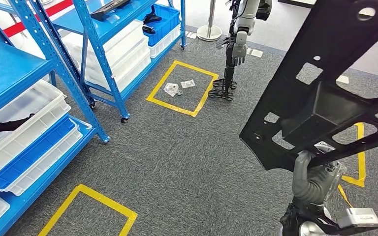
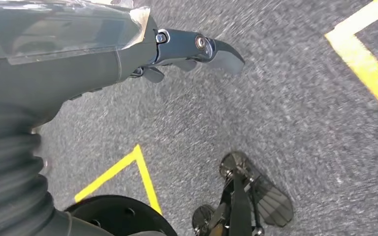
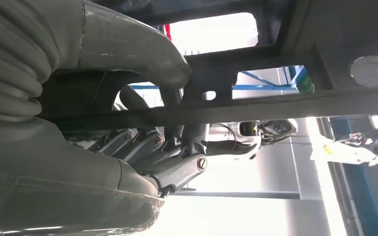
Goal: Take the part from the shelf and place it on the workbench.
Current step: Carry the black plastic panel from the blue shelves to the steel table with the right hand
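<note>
A large black plastic part with several cut-out holes is held up at the right of the head view, over the grey carpet. My right hand grips it from below at its lower edge. In the right wrist view, the thumb and fingers of that hand wrap around a narrow bar of the part. My left hand hangs above the carpet with its fingers stretched out and nothing in them. The blue shelf stands at the left.
White and blue bins fill the shelf's lower levels, and a black piece juts out over one. A second blue rack stands behind. Another robot stands at the back beside a yellow taped square. More yellow tape marks the carpet.
</note>
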You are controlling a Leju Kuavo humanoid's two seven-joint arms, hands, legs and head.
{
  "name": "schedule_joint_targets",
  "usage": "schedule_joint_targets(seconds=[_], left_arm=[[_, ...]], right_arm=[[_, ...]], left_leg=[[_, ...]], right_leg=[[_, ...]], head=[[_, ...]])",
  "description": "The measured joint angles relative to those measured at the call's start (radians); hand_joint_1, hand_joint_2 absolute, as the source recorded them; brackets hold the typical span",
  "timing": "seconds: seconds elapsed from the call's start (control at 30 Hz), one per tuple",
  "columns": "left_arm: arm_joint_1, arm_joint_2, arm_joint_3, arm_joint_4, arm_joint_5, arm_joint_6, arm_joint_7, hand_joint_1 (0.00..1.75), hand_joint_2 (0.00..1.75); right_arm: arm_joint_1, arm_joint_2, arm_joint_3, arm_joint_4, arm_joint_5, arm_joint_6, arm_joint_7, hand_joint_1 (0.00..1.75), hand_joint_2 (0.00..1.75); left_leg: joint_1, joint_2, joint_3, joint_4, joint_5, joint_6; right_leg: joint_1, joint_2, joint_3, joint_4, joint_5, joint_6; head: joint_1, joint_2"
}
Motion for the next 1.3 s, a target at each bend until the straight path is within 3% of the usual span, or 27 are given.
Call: schedule_joint_targets(seconds=[0.07, 0.13, 0.17, 0.2, 0.23, 0.3, 0.37, 0.47, 0.53, 0.6, 0.63, 0.67, 0.7, 0.77, 0.8, 0.87, 0.9, 0.97, 1.0, 1.07, 1.1, 1.17, 1.2, 1.23, 1.3], left_arm=[[-0.001, -0.005, 0.007, 0.000, 0.008, 0.005, 0.003, 0.00, 1.75], [-0.001, -0.008, 0.017, 0.000, 0.019, 0.012, 0.008, 0.00, 1.75], [-0.001, -0.010, 0.022, 0.000, 0.027, 0.017, 0.010, 0.00, 1.75], [-0.001, -0.012, 0.028, 0.000, 0.033, 0.022, 0.012, 0.00, 1.75], [-0.001, -0.013, 0.033, 0.000, 0.037, 0.026, 0.014, 0.00, 1.75], [-0.002, -0.017, 0.041, 0.000, 0.042, 0.032, 0.014, 0.00, 1.75], [-0.002, -0.018, 0.045, -0.001, 0.044, 0.035, 0.014, 0.00, 1.75], [-0.004, -0.020, 0.047, -0.002, 0.046, 0.043, 0.014, 0.00, 1.75], [-0.004, -0.022, 0.048, -0.002, 0.046, 0.051, 0.013, 0.00, 1.75], [-0.001, -0.022, 0.051, -0.002, 0.046, 0.056, 0.012, 0.00, 1.75], [0.000, -0.022, 0.053, -0.002, 0.046, 0.057, 0.011, 0.00, 1.75], [0.001, -0.022, 0.055, -0.002, 0.046, 0.058, 0.012, 0.00, 1.75], [0.002, -0.022, 0.056, -0.002, 0.046, 0.060, 0.012, 0.00, 1.75], [0.002, -0.022, 0.058, -0.002, 0.046, 0.066, 0.014, 0.00, 1.75], [0.002, -0.022, 0.059, -0.002, 0.045, 0.070, 0.016, 0.00, 1.75], [0.001, -0.020, 0.060, -0.002, 0.045, 0.077, 0.018, 0.00, 1.75], [0.000, -0.020, 0.060, -0.002, 0.044, 0.077, 0.017, 0.00, 1.75], [0.000, -0.019, 0.061, -0.002, 0.040, 0.070, 0.011, 0.00, 1.75], [0.000, -0.018, 0.060, -0.002, 0.038, 0.063, 0.006, 0.00, 1.75], [0.001, -0.017, 0.060, -0.002, 0.032, 0.041, -0.007, 0.00, 1.75], [0.002, -0.017, 0.059, -0.002, 0.028, 0.027, -0.014, 0.00, 1.75], [0.005, -0.014, 0.056, -0.002, 0.021, -0.003, -0.026, 0.00, 1.75], [0.007, -0.012, 0.054, -0.002, 0.018, -0.015, -0.031, 0.00, 1.75], [0.008, -0.009, 0.052, -0.002, 0.016, -0.026, -0.034, 0.00, 1.75], [0.009, -0.004, 0.047, -0.002, 0.013, -0.045, -0.036, 0.00, 1.75]], right_arm=[[-0.022, -0.001, 0.004, 0.017, 0.002, 0.004, 0.001, 1.75, 1.75], [-0.039, -0.001, 0.009, 0.035, 0.001, 0.008, 0.002, 1.75, 1.75], [-0.046, -0.002, 0.010, 0.046, -0.001, 0.011, 0.003, 1.75, 1.75], [-0.054, -0.002, 0.011, 0.056, -0.003, 0.014, 0.004, 1.75, 1.75], [-0.062, -0.003, 0.011, 0.066, -0.005, 0.017, 0.006, 1.75, 1.75], [-0.081, -0.005, 0.014, 0.080, -0.006, 0.020, 0.008, 1.75, 1.75], [-0.094, -0.005, 0.020, 0.091, -0.007, 0.023, 0.008, 1.75, 1.75], [-0.104, -0.007, 0.024, 0.109, -0.009, 0.026, 0.008, 1.75, 1.75], [-0.115, -0.007, 0.027, 0.122, -0.009, 0.027, 0.007, 1.75, 1.75], [-0.123, -0.006, 0.033, 0.137, -0.010, 0.027, 0.005, 1.75, 1.75], [-0.125, -0.006, 0.036, 0.143, -0.010, 0.027, 0.005, 1.75, 1.75], [-0.125, -0.006, 0.038, 0.149, -0.010, 0.027, 0.005, 1.75, 1.75], [-0.125, -0.006, 0.039, 0.154, -0.010, 0.027, 0.004, 1.75, 1.75], [-0.127, -0.006, 0.041, 0.162, -0.011, 0.027, 0.001, 1.75, 1.75], [-0.131, -0.006, 0.044, 0.167, -0.013, 0.027, 0.000, 1.75, 1.75], [-0.142, -0.006, 0.049, 0.179, -0.017, 0.026, -0.001, 1.75, 1.75], [-0.149, -0.006, 0.050, 0.185, -0.019, 0.025, -0.001, 1.75, 1.75], [-0.156, -0.007, 0.051, 0.195, -0.024, 0.017, -0.004, 1.75, 1.75], [-0.156, -0.010, 0.050, 0.197, -0.026, 0.011, -0.006, 1.75, 1.75], [-0.154, -0.016, 0.049, 0.200, -0.028, -0.005, -0.011, 1.75, 1.75], [-0.148, -0.019, 0.047, 0.200, -0.030, -0.014, -0.015, 1.75, 1.75], [-0.121, -0.024, 0.041, 0.192, -0.034, -0.030, -0.022, 1.75, 1.75], [-0.102, -0.025, 0.035, 0.185, -0.036, -0.036, -0.025, 1.75, 1.75], [-0.084, -0.027, 0.029, 0.175, -0.038, -0.041, -0.026, 1.75, 1.75], [-0.059, -0.028, 0.018, 0.153, -0.039, -0.047, -0.027, 1.75, 1.75]], left_leg=[[0.001, 0.028, -0.001, -0.007, 0.007, 0.010], [-0.001, 0.056, -0.004, -0.007, 0.007, 0.011], [-0.001, 0.069, -0.004, -0.007, 0.007, 0.011], [0.000, 0.083, -0.004, -0.006, 0.006, 0.009], [0.001, 0.095, -0.003, -0.006, 0.004, 0.007], [-0.001, 0.116, 0.001, -0.002, -0.002, -0.005], [-0.006, 0.133, 0.005, 0.002, -0.009, -0.019], [-0.001, 0.151, 0.012, 0.001, -0.013, -0.033], [0.006, 0.108, -0.013, 0.062, -0.058, -0.040], [0.006, 0.054, -0.075, 0.195, -0.127, -0.041], [0.005, 0.045, -0.108, 0.255, -0.148, -0.040], [0.005, 0.041, -0.131, 0.294, -0.154, -0.038], [0.004, 0.038, -0.140, 0.300, -0.142, -0.033], [0.002, 0.026, -0.107, 0.211, -0.075, -0.020], [0.001, -0.001, -0.076, 0.141, -0.038, -0.010], [-0.002, -0.048, -0.033, 0.042, 0.001, 0.004], [-0.004, -0.060, -0.026, 0.023, 0.003, 0.007], [-0.008, -0.040, -0.023, 0.012, 0.007, 0.005], [-0.007, -0.028, -0.020, 0.005, 0.011, 0.005], [-0.003, 0.001, -0.010, -0.011, 0.019, 0.007], [-0.003, 0.016, -0.008, -0.014, 0.020, 0.008], [-0.004, 0.046, -0.008, -0.014, 0.018, 0.010], [-0.004, 0.060, -0.008, -0.014, 0.017, 0.009], [-0.004, 0.073, -0.007, -0.014, 0.015, 0.007], [-0.004, 0.096, -0.003, -0.012, 0.008, 0.000]], right_leg=[[0.002, -0.057, -0.051, 0.097, -0.048, -0.005], [0.001, -0.080, -0.115, 0.231, -0.102, -0.006], [0.000, -0.083, -0.130, 0.266, -0.111, 0.000], [-0.003, -0.087, -0.122, 0.256, -0.103, 0.009], [-0.005, -0.097, -0.092, 0.205, -0.082, 0.020], [-0.007, -0.145, -0.010, 0.057, -0.033, 0.036], [-0.003, -0.170, 0.026, -0.008, -0.011, 0.024], [0.000, -0.137, 0.020, -0.007, -0.004, -0.006], [-0.003, -0.113, 0.017, -0.008, 0.001, -0.026], [0.001, -0.090, 0.015, -0.009, 0.003, -0.039], [0.005, -0.078, 0.014, -0.008, 0.004, -0.041], [0.008, -0.067, 0.014, -0.008, 0.004, -0.043], [0.012, -0.053, 0.014, -0.008, 0.005, -0.045], [0.017, -0.029, 0.016, -0.008, 0.006, -0.046], [0.017, -0.017, 0.016, -0.008, 0.006, -0.046], [0.019, 0.003, 0.012, -0.007, 0.008, -0.042], [0.017, 0.013, 0.008, -0.007, 0.010, -0.039], [0.012, 0.033, -0.003, -0.009, 0.017, -0.027], [0.012, 0.025, -0.009, -0.005, 0.017, -0.023], [0.017, -0.024, -0.039, 0.046, -0.008, -0.020], [0.016, -0.054, -0.065, 0.100, -0.033, -0.021], [0.012, -0.079, -0.128, 0.226, -0.082, -0.018], [0.009, -0.082, -0.144, 0.260, -0.091, -0.012], [0.005, -0.086, -0.141, 0.255, -0.084, -0.003], [-0.002, -0.114, -0.073, 0.134, -0.039, 0.020]], head=[[0.006, 0.000], [0.010, 0.000], [0.011, 0.000], [0.011, 0.000], [0.012, 0.000], [0.014, 0.000], [0.012, 0.000], [0.007, 0.000], [0.004, 0.000], [0.000, 0.000], [0.000, 0.000], [0.000, 0.000], [0.000, 0.000], [0.000, 0.000], [0.000, 0.000], [0.001, 0.000], [0.000, 0.000], [-0.004, 0.000], [-0.005, 0.000], [-0.001, 0.000], [0.002, 0.000], [0.005, 0.000], [0.006, 0.000], [0.007, 0.000], [0.007, 0.000]])
